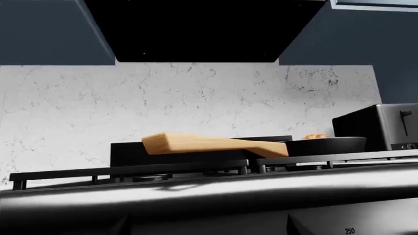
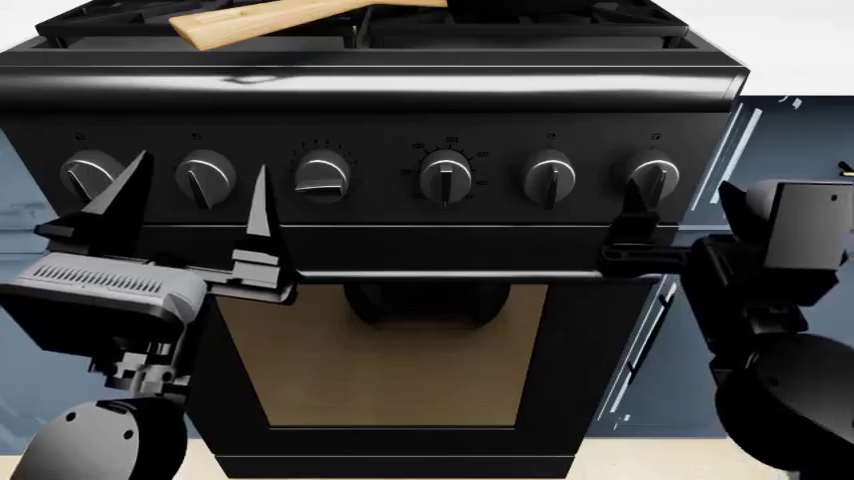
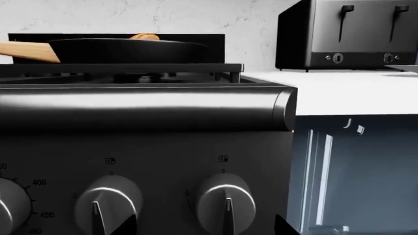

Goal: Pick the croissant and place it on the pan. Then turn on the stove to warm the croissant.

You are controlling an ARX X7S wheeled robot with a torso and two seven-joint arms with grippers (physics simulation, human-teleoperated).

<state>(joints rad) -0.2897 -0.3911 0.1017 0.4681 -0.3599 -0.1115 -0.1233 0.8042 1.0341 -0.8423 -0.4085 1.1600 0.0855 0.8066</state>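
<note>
Black stove [image 2: 400, 250] front-on, six knobs in a row, pan on the grates above.

Filling the head view, with a tan oven window [image 2: 387, 360] below the knobs. Pan [image 3: 124, 50] resting on the grates, wooden handle [image 1: 212, 145] pointing away from the toaster [image 3: 356, 34]. Croissant [image 1: 314, 136] inside the pan, only its top peeking over the rim. Left gripper [image 2: 194, 225] spread wide and empty, fingers framing the second knob [image 2: 204, 178]. Right gripper [image 2: 634, 235] just below the sixth knob [image 2: 651, 178]; opening impossible to judge.
</note>
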